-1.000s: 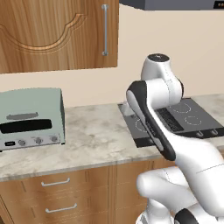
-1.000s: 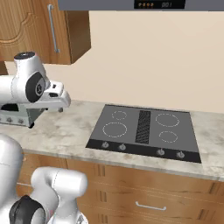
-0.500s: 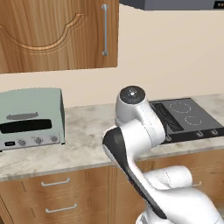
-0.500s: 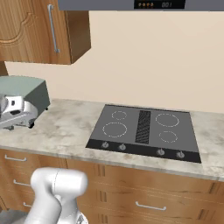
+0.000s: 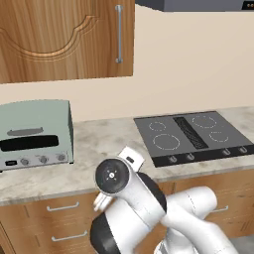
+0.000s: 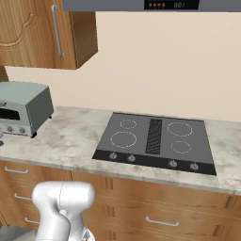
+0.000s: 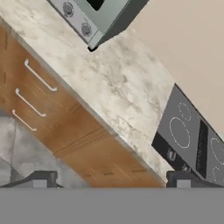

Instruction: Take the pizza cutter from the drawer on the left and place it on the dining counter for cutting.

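Drawer (image 5: 62,207) is the top one in a stack of brown wood fronts under the stone worktop (image 5: 94,149), at lower left in the left base view, front flush with the ones below, slim silver bar handle across it; same top front at far left in the right base view (image 6: 16,170) and as the uppermost of three bar handles in the hand view (image 7: 40,76). Pizza cutter: no sight of it, cannot tell where it is. Gripper (image 7: 111,177) shows as two dark fingertips (image 7: 41,177) well apart at the bottom of the hand view, spread wide with nothing between them, hanging out in front of the cabinet fronts and tilted so the worktop runs diagonally. Arm is folded low in front of the cabinets, a round joint cap toward the camera in the left base view, white elbow at the bottom of the right base view. On the worktop, a pale green toaster oven (image 5: 33,134) sits at the left, above the drawer stack, knobs along its front. Black four-ring cooktop (image 5: 193,136) is set into the worktop to the right, well apart from the oven. Carved-panel wall cabinet (image 5: 64,37) with a vertical bar handle hangs above the oven. Range hood (image 6: 132,4) edge at top over the cooktop.
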